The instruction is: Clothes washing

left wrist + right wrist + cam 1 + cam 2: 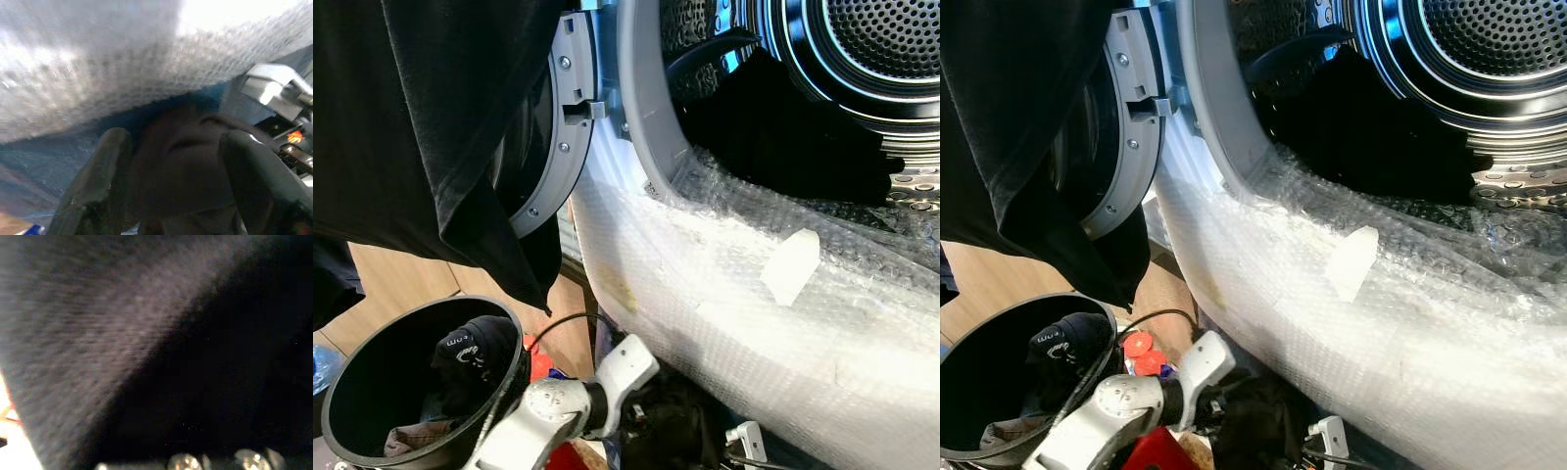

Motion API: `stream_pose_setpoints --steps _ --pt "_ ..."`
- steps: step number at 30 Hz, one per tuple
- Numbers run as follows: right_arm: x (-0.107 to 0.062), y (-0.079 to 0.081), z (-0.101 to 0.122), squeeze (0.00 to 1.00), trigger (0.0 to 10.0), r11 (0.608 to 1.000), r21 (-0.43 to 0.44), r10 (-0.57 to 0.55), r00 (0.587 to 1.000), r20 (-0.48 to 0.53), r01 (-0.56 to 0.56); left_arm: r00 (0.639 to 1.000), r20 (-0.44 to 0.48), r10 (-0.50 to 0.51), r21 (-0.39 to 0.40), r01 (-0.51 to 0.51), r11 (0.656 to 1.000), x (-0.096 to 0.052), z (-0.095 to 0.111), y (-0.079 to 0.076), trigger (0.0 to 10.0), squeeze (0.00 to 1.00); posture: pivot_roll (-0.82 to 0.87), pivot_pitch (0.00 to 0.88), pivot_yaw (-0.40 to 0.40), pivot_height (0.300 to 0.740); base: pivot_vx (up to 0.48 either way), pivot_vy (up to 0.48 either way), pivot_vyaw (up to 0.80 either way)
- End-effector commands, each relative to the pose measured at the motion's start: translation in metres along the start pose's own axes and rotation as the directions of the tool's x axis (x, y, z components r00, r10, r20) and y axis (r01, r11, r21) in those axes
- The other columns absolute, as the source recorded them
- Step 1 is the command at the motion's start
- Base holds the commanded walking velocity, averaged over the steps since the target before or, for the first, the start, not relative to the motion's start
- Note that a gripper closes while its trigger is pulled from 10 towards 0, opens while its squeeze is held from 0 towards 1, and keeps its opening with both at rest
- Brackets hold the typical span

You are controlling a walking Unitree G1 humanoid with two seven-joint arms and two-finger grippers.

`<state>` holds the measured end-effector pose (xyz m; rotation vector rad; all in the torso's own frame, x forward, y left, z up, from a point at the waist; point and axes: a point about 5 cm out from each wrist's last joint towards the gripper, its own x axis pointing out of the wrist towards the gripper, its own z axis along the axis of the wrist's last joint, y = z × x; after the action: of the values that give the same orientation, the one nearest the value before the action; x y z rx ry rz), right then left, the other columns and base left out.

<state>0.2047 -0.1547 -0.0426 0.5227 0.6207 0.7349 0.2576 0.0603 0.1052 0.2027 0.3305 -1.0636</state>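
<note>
A large black garment (pixel 431 127) hangs close in front of me at the upper left, partly covering the washer's open door (pixel 570 108). The washer drum (pixel 881 49) stands open at the upper right, with dark clothes (pixel 773 127) lying in its mouth. My silver left arm (pixel 578 401) reaches low under the washer front into a dark cloth (pixel 675 421). In the left wrist view its gripper (pixel 175 142) has that dark cloth (pixel 181 171) bunched between the black fingers (pixel 98 171). Black fabric (pixel 146 342) lies right against the right wrist camera.
Bubble wrap (pixel 754 323) with a white tape patch (pixel 791 264) covers the washer front. A round black bucket (pixel 342 372) at the lower left holds clothes (pixel 470 348). Red discs (pixel 1141 352) and a cable lie on the wooden floor (pixel 391 274).
</note>
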Motion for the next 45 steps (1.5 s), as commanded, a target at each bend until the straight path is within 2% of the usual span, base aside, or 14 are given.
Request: stream_pose_setpoints --steps 1,12,19,26,28,31,32,33,34,38,39,40,44,45 --pt "0.003 0.002 0.002 0.0 0.0 1.0 -0.009 0.007 1.0 0.009 -0.006 0.999 0.032 -0.043 0.002 0.043 0.999 -0.002 0.011 -0.003 10.0 1.0 0.11 0.0 0.036 0.74 0.0 0.0 0.0" --pt "0.002 0.003 -0.003 0.0 0.0 1.0 0.0 0.004 1.0 0.0 -0.004 0.989 0.014 -0.147 0.008 0.147 0.989 -0.021 0.013 -0.008 10.0 1.0 0.1 0.0 0.049 0.74 0.0 0.0 0.0" --pt "-0.001 0.003 -0.013 0.0 0.0 1.0 0.014 0.003 0.999 -0.034 -0.002 0.985 -0.168 0.043 0.215 -0.006 0.977 -0.046 0.009 0.012 10.0 1.0 0.1 0.0 0.049 0.74 0.0 0.0 0.0" --pt "-0.007 0.002 -0.017 0.0 0.0 1.0 0.002 0.02 0.998 -0.067 -0.02 0.955 -0.209 0.211 0.135 -0.186 0.973 -0.06 -0.021 0.023 10.0 1.0 0.11 0.0 0.038 0.74 0.0 0.0 0.0" --pt "-0.007 0.002 -0.017 0.0 0.0 1.0 0.002 0.025 0.997 -0.068 -0.025 0.927 -0.2 0.318 0.15 -0.292 0.945 -0.057 -0.031 0.03 10.0 0.89 0.12 0.0 0.036 0.74 0.0 0.0 0.0" --pt "-0.005 0.004 -0.017 0.0 0.0 0.999 0.002 0.044 0.997 -0.068 -0.044 0.862 -0.182 0.473 0.118 -0.458 0.881 -0.054 -0.041 0.038 10.0 0.57 0.11 0.0 0.035 0.74 0.0 0.0 0.0" --pt "-0.005 0.005 -0.017 0.0 0.0 0.999 0.001 0.053 0.996 -0.065 -0.053 0.818 -0.18 0.546 0.114 -0.534 0.838 -0.055 -0.046 0.042 10.0 0.19 0.1 0.0 0.038 0.74 0.0 0.0 0.0" --pt "-0.005 0.005 -0.017 0.0 0.0 0.999 0.001 0.053 0.996 -0.065 -0.053 0.818 -0.18 0.546 0.114 -0.534 0.838 -0.055 -0.046 0.042 10.0 0.19 0.1 0.0 0.038 0.74 0.0 0.0 0.0" --pt "-0.005 0.005 -0.017 0.0 0.0 0.998 0.0 0.055 0.997 -0.06 -0.055 0.781 -0.169 0.602 0.093 -0.595 0.798 -0.058 -0.047 0.047 10.0 0.0 0.1 0.0 0.038 0.74 0.0 0.0 0.0" --pt "-0.005 0.006 -0.015 0.0 0.0 0.998 -0.002 0.063 0.997 -0.05 -0.063 0.684 -0.127 0.718 0.088 -0.714 0.695 -0.067 -0.049 0.06 10.0 0.0 0.1 0.0 0.036 0.74 0.0 0.0 0.0" --pt "-0.005 0.006 -0.015 0.0 0.0 0.998 -0.002 0.063 0.997 -0.05 -0.063 0.684 -0.127 0.718 0.088 -0.714 0.695 -0.067 -0.049 0.06 10.0 0.0 0.1 0.0 0.036 0.74 0.0 0.0 0.0" --pt "-0.006 0.007 -0.016 0.0 0.0 0.996 0.001 0.084 0.995 -0.046 -0.084 0.605 -0.104 0.789 0.048 -0.789 0.612 -0.075 -0.052 0.068 10.0 0.0 0.1 0.0 0.036 0.74 0.0 0.0 0.0" --pt "-0.012 0.009 -0.015 0.0 0.0 0.993 -0.024 0.118 0.992 -0.05 -0.119 0.475 -0.053 0.878 -0.07 -0.879 0.472 -0.091 -0.05 0.08 10.0 0.0 0.1 0.0 0.03 0.74 0.0 0.0 0.0" --pt "-0.012 0.009 -0.014 0.0 0.0 0.991 -0.029 0.125 0.991 -0.048 -0.127 0.465 -0.047 0.884 -0.072 -0.884 0.461 -0.092 -0.05 0.081 10.0 0.0 0.1 0.0 0.03 0.74 0.0 0.0 0.0"
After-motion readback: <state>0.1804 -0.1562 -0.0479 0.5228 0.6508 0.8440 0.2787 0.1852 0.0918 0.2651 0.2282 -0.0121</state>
